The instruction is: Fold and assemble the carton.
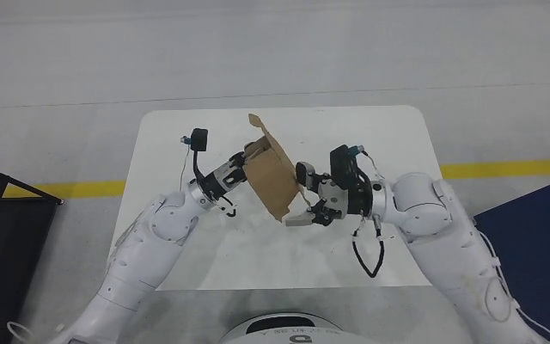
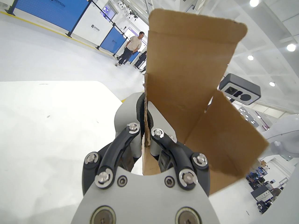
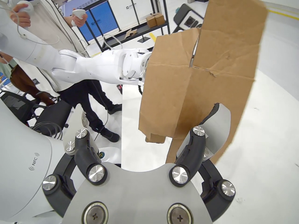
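A brown carton (image 1: 271, 176), partly unfolded with its flaps loose, is held tilted above the middle of the white table (image 1: 361, 249). My left gripper (image 1: 236, 176) is on the carton's left side. In the left wrist view, the gripper (image 2: 146, 127) is shut on one edge of the carton (image 2: 186, 82), and a side flap hangs out beside it. My right gripper (image 1: 302, 196) stands open at the carton's right lower corner. In the right wrist view, the carton (image 3: 198, 75) has its lower panel between the spread fingers (image 3: 217, 122), and I cannot tell whether they touch it.
The table's bare surface (image 2: 46, 129) spreads around both arms, with its edges close on every side. On the floor, a dark frame (image 1: 17, 224) stands to the left and a blue panel (image 1: 524, 215) to the right.
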Controlling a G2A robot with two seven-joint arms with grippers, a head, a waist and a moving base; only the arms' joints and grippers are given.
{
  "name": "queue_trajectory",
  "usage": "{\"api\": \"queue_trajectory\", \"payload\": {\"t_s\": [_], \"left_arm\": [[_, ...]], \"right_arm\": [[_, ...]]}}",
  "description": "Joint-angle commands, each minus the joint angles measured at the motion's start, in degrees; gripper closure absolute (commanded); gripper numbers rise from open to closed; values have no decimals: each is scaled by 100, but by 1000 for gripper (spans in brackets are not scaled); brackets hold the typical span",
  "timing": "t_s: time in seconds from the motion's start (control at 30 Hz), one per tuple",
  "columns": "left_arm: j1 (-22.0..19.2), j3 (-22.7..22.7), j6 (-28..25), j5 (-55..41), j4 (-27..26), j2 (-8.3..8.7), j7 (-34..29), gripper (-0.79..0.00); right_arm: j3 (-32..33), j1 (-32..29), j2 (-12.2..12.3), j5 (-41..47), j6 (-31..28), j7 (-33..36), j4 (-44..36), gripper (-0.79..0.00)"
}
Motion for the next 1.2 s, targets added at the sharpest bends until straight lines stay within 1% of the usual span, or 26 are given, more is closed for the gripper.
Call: {"api": "queue_trajectory", "payload": {"t_s": [0.0, 0.13, 0.23, 0.37, 0.47, 0.63, 0.7, 0.8, 0.87, 0.97, 1.07, 1.1, 1.17], "left_arm": [[24, -49, -34, 26, -22, 6, -10, 0], [64, -119, -141, 58, -66, 13, -55, 0], [83, -154, -164, 80, -87, 14, -76, 0], [103, -196, -213, 125, -161, 16, -122, 0], [126, -227, -210, 142, -221, 18, -151, 0], [173, -264, -167, 142, -265, 10, -98, 0], [199, -256, -137, 146, -284, 1, -52, 0], [243, -256, -115, 118, -301, -10, 12, 0], [277, -286, -121, 75, -291, -10, 33, 0], [335, -355, -131, -47, -261, -4, 14, 0], [400, -411, -165, -339, -239, 2, -34, 0], [388, -450, -172, -284, -246, 10, -88, 0], [338, -555, -220, 132, -299, 32, -177, 0]], "right_arm": [[260, -139, 26, -148, 89, -166, -63, -785], [726, -408, 54, -172, 236, -760, -48, -785], [949, -486, 61, -164, 326, -1092, 10, -785], [1113, -420, 68, -930, 935, -1191, 125, -785], [964, -317, 60, -1229, 1199, -1097, 143, -785], [335, -36, 27, -1402, 1148, -680, 86, -785], [-27, 133, -7, -1475, 1152, -546, 75, -785], [-408, 356, -58, -1494, 1202, -545, 124, -785], [-447, 430, -76, -1444, 1257, -693, 205, -785], [-167, 350, -58, -1251, 1271, -1036, 299, -785], [349, 22, 10, -1061, 1117, -1235, 258, -785], [531, -127, 33, -996, 1059, -1285, 221, -785], [880, -439, 83, -923, 878, -1319, 78, -785]]}}
